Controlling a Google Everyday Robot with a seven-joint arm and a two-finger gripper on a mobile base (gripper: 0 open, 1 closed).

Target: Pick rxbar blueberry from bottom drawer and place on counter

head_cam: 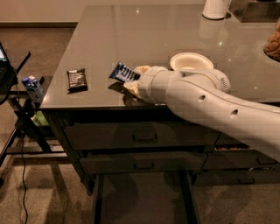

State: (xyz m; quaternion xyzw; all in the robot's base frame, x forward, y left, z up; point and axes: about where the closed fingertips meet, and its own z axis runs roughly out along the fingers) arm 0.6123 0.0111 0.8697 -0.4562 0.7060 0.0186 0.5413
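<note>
The rxbar blueberry (pixel 124 73), a dark blue wrapper with white lettering, is held tilted just above the counter (pixel 131 35) near its front edge. My gripper (pixel 134 78) is shut on its right end, with the pale fingers (pixel 141 70) above and below the bar. The white arm reaches in from the lower right over the counter's front edge. The bottom drawer (pixel 140 197) is pulled out below, its dark rails and floor in view.
A black-wrapped bar (pixel 77 79) lies on the counter left of the blue bar. A white bowl (pixel 191 62) sits behind the arm. A white jug (pixel 215 8) and a dish of nuts (pixel 273 43) stand far right. Two shut drawers (pixel 140 135) face front.
</note>
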